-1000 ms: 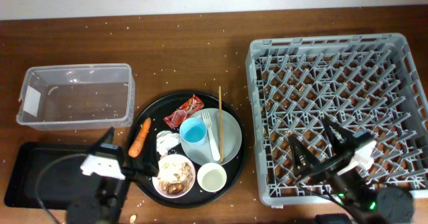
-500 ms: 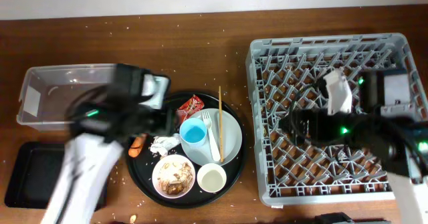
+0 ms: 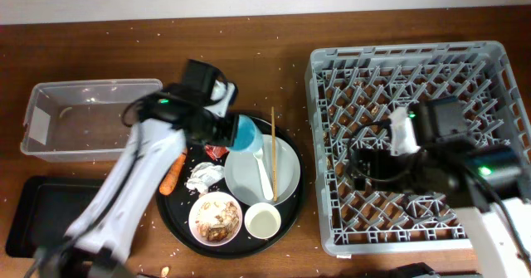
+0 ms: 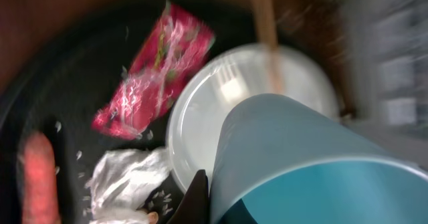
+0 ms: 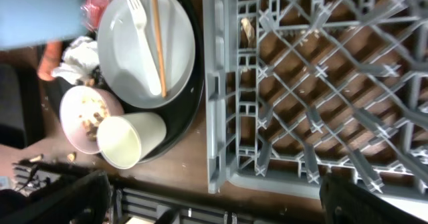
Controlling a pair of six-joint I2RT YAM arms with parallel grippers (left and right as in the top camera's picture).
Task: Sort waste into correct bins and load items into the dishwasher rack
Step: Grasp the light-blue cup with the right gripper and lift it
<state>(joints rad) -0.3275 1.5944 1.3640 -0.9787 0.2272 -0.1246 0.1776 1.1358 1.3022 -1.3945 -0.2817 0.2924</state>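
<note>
Holding the small blue cup firmly in my left tool, I have it lifted above the 10 o'clock edge of the pale grey plate. My right tool hangs wide open over the 8 o'clock part of the dishwasher rack.

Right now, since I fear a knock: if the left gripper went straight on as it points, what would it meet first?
Probably the chopstick lying across the plate, just beyond the blue cup it holds; how high it is above them is unclear.
</note>
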